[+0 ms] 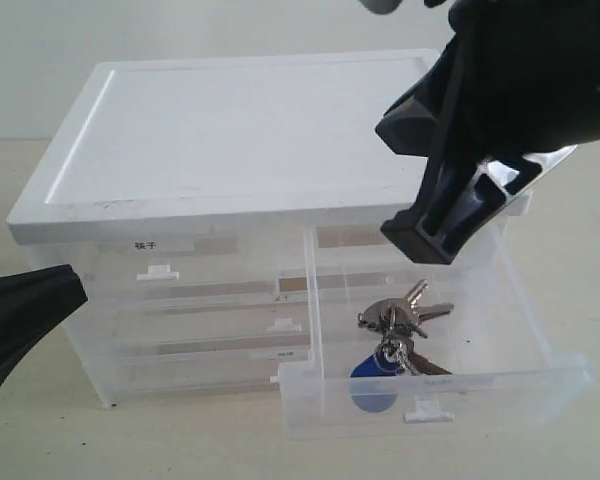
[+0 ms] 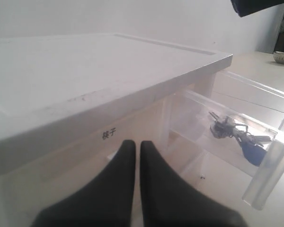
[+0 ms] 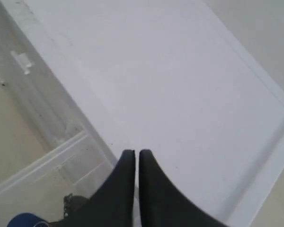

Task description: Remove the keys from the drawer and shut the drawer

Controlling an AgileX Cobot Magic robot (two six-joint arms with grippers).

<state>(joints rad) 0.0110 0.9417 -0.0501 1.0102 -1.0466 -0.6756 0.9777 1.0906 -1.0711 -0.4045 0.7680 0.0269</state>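
Drawer (image 1: 485, 392), the largest of our task's things, stands pulled well out of the white-topped cabinet (image 1: 240, 130) on the beige worktop (image 1: 180, 445), on the right of the exterior view. We judge it a light, thin-walled clear plastic tray that slides easily but could flex or skew if pushed off-centre. To shut it, we would press squarely on its front wall near the small white tab handle (image 1: 427, 410). Inside, toward the front, lie the keys (image 1: 398, 318), a loose silver-grey bunch with a blue oval fob (image 1: 373, 392) nearest the front wall. We expect the bunch to be small, dense, hard and slippery, apt to swing from whichever part is pinched. The fob, or the knot where the blades meet, looks the surest hold. The right end effector (image 1: 420, 240) hangs above the drawer's rear, jaws pressed together on nothing. The left end effector (image 1: 70, 290) sits close by the cabinet's left end, likewise closed and empty; whether it touches we cannot tell. The right arm covers the cabinet's rear right corner and the drawer's back, and the left arm is cut off at the picture's edge. The ring is lost among the blades, so we cannot count the keys. In the right wrist view only a sliver of fob and bunch shows past the black tips.
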